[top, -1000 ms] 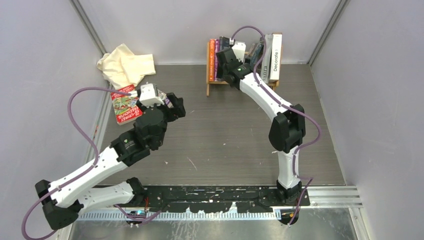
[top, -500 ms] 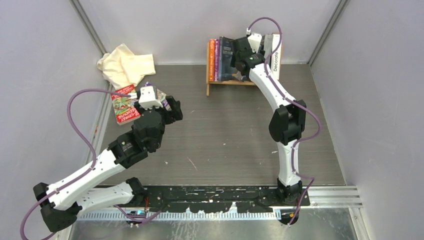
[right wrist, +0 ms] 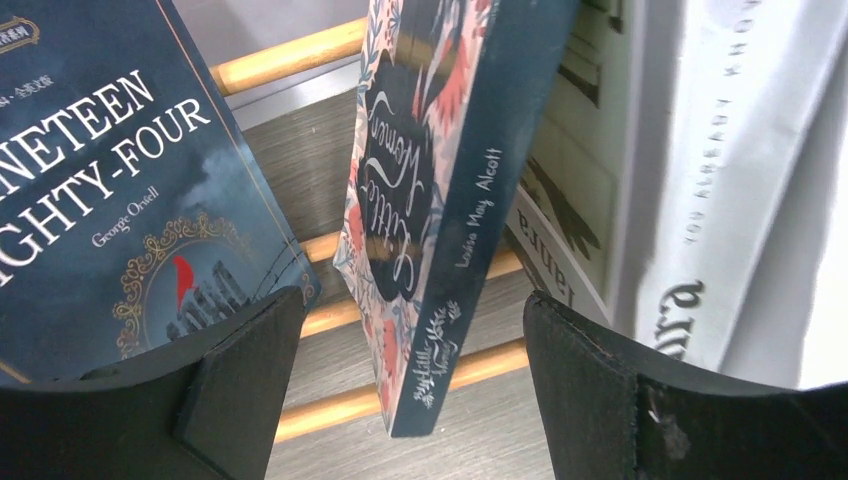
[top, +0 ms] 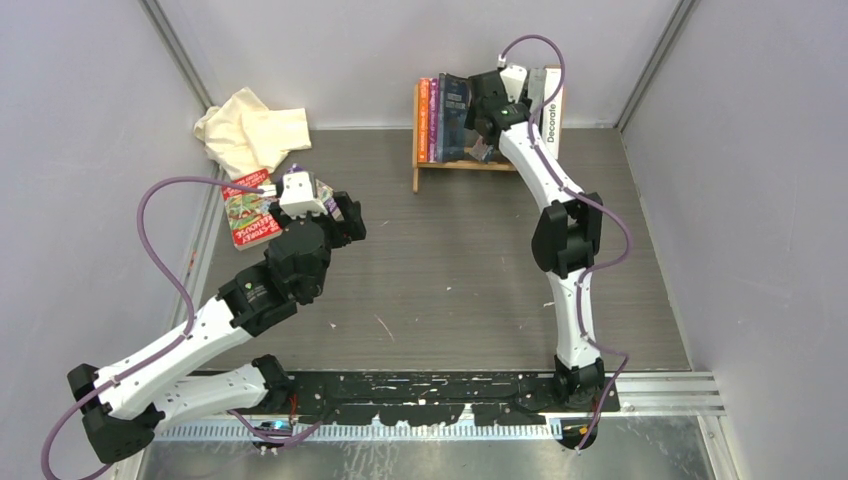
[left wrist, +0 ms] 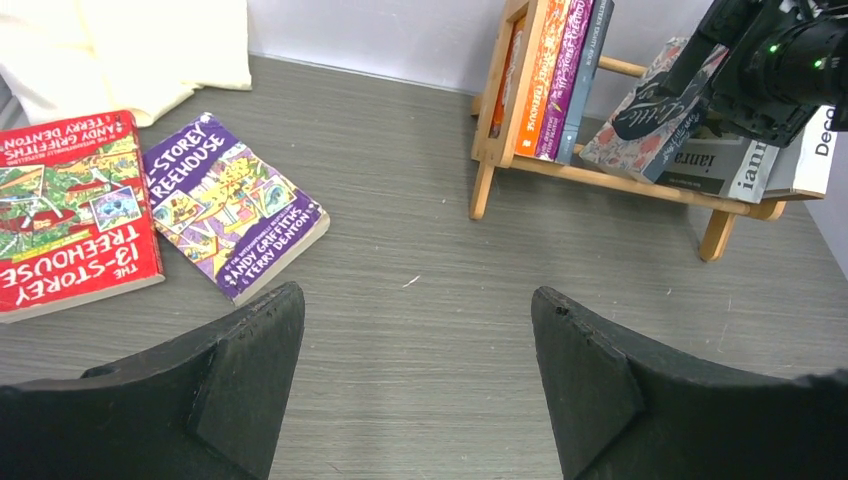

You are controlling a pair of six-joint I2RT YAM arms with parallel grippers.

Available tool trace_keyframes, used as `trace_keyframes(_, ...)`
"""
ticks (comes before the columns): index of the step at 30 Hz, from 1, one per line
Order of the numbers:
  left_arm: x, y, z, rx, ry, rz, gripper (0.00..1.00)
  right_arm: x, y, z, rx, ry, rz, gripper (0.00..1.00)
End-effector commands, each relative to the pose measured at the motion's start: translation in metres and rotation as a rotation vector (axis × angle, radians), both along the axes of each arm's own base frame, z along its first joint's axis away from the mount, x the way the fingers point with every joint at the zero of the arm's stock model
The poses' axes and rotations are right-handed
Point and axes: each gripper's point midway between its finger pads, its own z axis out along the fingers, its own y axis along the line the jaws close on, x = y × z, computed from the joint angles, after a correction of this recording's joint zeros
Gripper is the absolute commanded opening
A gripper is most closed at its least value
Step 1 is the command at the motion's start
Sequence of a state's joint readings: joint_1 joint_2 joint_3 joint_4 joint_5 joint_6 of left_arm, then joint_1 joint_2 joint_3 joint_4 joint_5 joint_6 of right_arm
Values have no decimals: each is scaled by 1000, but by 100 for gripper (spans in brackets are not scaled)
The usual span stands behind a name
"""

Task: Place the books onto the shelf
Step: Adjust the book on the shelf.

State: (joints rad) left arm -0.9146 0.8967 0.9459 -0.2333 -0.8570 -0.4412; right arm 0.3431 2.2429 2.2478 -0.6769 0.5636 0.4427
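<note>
Near, about ten o'clock: the left gripper [left wrist: 417, 300] hangs over the table [left wrist: 420, 200], jaws spread and empty, just short of a red book [left wrist: 70, 215] and a purple book [left wrist: 232, 218] lying flat side by side. Far, twelve o'clock: the shelf [left wrist: 495, 120] holds the rest, with orange and purple spines [left wrist: 555, 75] upright and white-grey books [left wrist: 760, 165] upright too. The right gripper [right wrist: 412, 305], jaws wide, straddles a slanting floral-covered book [right wrist: 425, 200] without pinching it. By my reckoning the job is mostly done: two books left to shelve, one leaner to straighten.

Two books [left wrist: 150, 205] flat; shelf [left wrist: 620, 170] beyond

The red book [left wrist: 70, 215] (green cover art), purple book [left wrist: 230, 205], floral dark-blue book [right wrist: 410, 200]; cloth [top: 250, 130] seemingly cream.
</note>
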Motion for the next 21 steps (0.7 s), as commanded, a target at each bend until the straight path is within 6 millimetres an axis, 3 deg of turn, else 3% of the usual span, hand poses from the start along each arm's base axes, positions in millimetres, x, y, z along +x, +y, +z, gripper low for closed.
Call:
trace_keyframes(1,4,4,11,-16,-46,33,83,21,1,19,17,-76,8,85)
trace_keyframes(12,9,12,-1,8,-28,63,84,43,-5,-12,4,-44,20,77)
trace_keyframes(14,9,14,-3,4,-24,68,84,45,-4,-17,4,-36,33,69)
trace_keyframes(21,9,20,-10,-15,-16,80,84,48,14,-11,26,-53,115,25)
